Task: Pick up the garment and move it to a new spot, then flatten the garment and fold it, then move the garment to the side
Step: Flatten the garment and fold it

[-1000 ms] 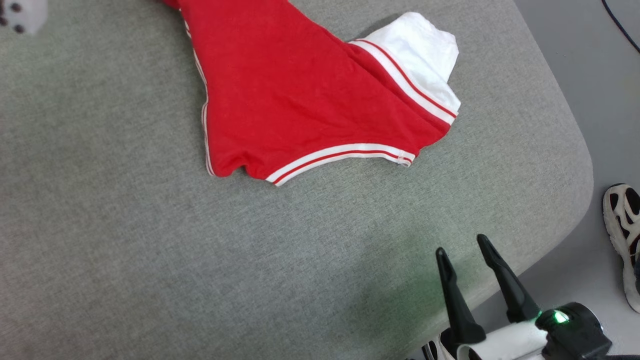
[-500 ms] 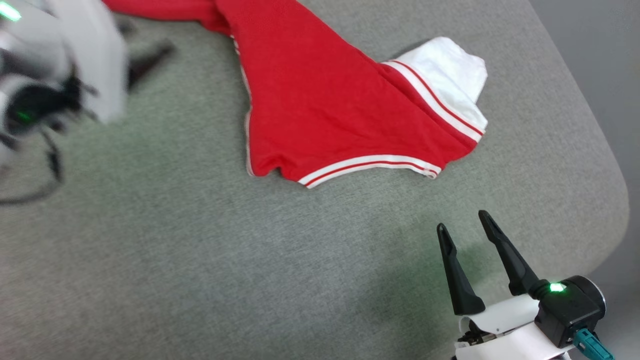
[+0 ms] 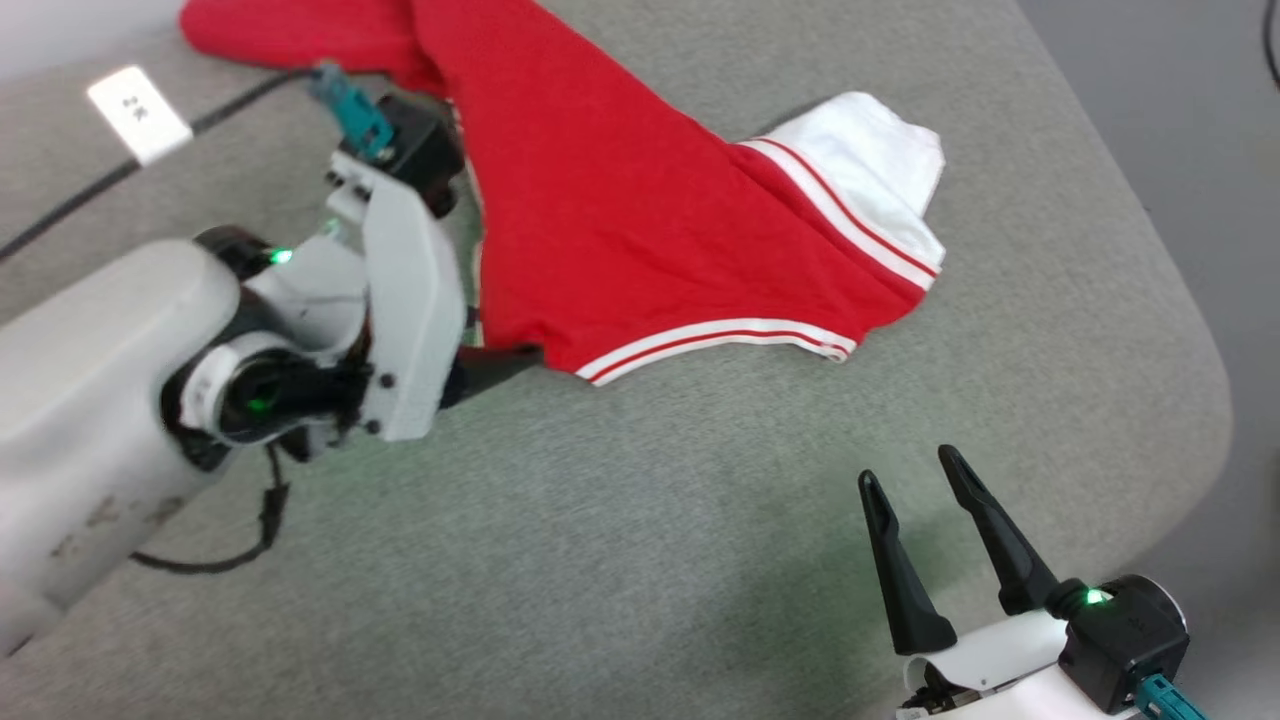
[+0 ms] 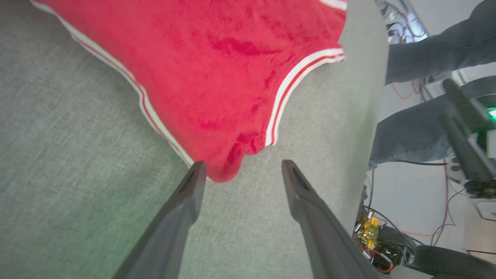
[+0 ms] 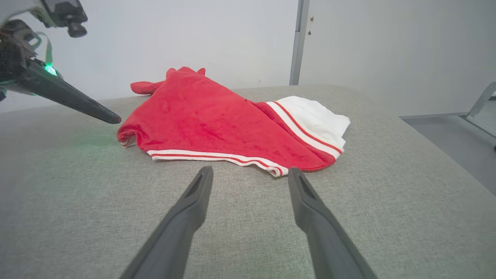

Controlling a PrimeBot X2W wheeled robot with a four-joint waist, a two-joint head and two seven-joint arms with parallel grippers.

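Red fleecy garment (image 3: 620, 210), edged with white-and-red striped bands and a white panel, lay rumpled on the grey woven tabletop (image 3: 600, 560). Its long axis ran far-left to near-right. One rounded hem corner pointed into the spread left tool (image 4: 241, 167). Well apart, the right tool (image 3: 905, 468) hovered, fingers spread. Writing on a white cable tag (image 3: 138, 112) was unreadable.

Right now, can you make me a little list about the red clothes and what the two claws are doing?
garment: red with white stripes and a white part, lying rumpled on the grey padded surface
left claw: open, tips on either side of the garment's near corner, not closed on it
right claw: open, over bare surface, apart from the garment
nearby: a person's leg beside the surface
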